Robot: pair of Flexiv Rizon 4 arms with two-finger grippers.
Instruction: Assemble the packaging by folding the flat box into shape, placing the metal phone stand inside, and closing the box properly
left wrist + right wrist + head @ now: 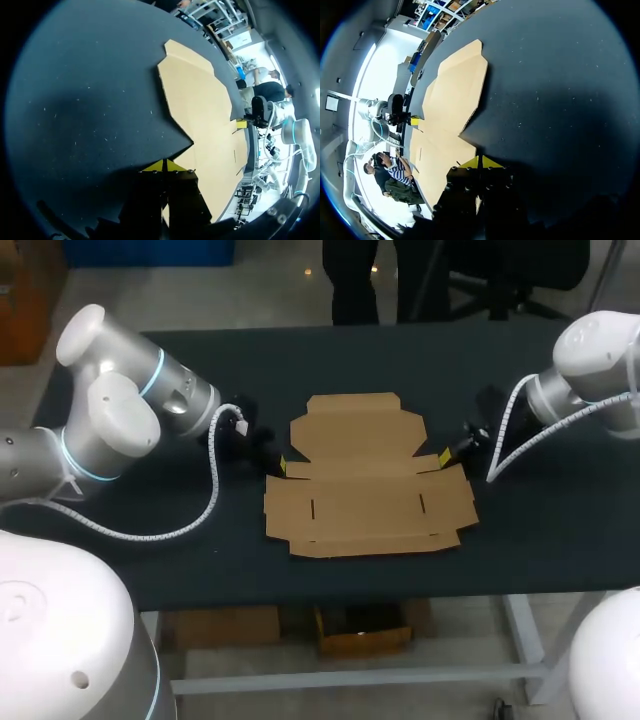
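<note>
1. Location of the workpiece. The flat box (365, 480) lies unfolded on the desk (540, 530), midway between the two arms. Its wide panel is on the robot's side and a narrower panel lies beyond it. Its longer dimension runs left to right.

2. Position of the fingers relative to the box. The left fingers (154, 167) rest at the box's left edge, at the notch where the wide panel meets the narrower one. The right fingers (490, 163) rest at the matching notch on the box's right edge. The cardboard lies mostly to the right of the yellow tips in the left wrist view and to their left in the right wrist view. Neither arm is nearer than the other.

3. Finger state. On both arms the tips are pressed together, and no cardboard is visible between them.

4. Beyond the notches, the narrower panel lies flat and no flap is raised. Folding appears not yet begun.

5. The metal phone stand is not in view.
</note>
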